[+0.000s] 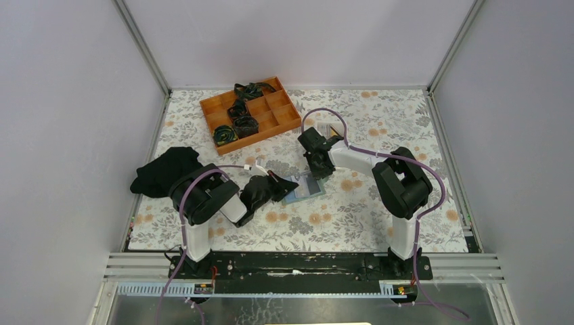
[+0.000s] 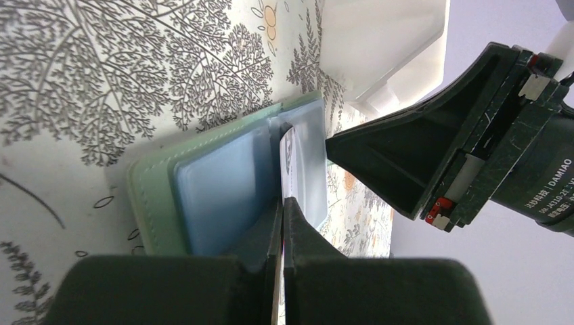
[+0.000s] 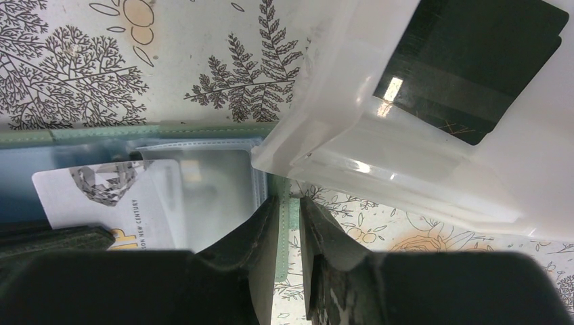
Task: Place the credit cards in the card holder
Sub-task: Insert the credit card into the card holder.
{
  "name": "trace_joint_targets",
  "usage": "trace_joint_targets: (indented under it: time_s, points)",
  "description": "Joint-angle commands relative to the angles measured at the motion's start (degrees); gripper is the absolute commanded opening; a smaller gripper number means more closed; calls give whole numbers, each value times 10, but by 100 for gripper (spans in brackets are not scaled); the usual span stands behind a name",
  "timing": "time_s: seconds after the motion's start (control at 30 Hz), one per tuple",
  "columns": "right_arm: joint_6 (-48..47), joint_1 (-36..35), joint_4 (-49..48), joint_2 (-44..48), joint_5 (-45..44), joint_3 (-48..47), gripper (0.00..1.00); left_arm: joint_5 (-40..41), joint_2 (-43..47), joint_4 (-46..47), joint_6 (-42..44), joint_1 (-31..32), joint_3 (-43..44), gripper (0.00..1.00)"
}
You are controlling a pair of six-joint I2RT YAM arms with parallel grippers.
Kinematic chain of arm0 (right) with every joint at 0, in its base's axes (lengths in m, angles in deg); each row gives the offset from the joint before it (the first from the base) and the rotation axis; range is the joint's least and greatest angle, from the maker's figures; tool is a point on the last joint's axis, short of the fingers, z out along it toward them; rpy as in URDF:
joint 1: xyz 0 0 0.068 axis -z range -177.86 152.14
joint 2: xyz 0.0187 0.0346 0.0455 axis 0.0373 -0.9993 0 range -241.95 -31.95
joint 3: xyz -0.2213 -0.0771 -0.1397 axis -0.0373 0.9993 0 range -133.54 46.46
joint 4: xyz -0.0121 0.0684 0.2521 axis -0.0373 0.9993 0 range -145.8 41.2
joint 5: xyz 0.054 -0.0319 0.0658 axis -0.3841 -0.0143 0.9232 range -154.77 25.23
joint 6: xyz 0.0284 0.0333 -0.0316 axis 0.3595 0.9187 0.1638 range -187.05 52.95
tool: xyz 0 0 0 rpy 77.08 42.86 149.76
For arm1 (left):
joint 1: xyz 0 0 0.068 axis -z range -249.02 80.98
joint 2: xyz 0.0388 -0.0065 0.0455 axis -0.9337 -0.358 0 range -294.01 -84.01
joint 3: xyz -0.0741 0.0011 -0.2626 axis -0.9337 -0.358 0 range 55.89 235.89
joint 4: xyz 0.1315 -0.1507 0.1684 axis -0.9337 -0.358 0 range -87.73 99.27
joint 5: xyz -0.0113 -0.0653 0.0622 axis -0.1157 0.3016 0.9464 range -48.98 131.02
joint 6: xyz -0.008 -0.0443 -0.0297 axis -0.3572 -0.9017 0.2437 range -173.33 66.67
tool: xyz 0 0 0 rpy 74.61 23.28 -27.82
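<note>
Left hand (image 2: 283, 206) pinches "NEW CENTURY" card (image 3: 108, 196); right hand (image 3: 290, 206) grips card holder (image 2: 152, 196) edge.

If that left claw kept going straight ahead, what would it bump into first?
Most likely the open card holder: the left gripper, pinching a white card, points into its clear pockets. Depth is hard to judge.

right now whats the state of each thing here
card holder, lying open
silver card, held over the open holder, insertion unclear
left gripper, shut on silver card
right gripper, astride card holder's edge, grip unclear
black card, lying in white tray
orange box, dark bundles in some compartments
</note>
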Motion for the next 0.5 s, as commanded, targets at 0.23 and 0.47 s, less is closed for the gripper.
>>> trace_joint_targets:
  time_s: [0.23, 0.47]
  points:
    - [2, -3, 10, -32, 27, 1, 25, 8, -6, -94, 22, 25, 14, 4]
    - [2, -4, 9, -33, 28, 1, 25, 25, 17, -126, 29, 28, 6, 14]
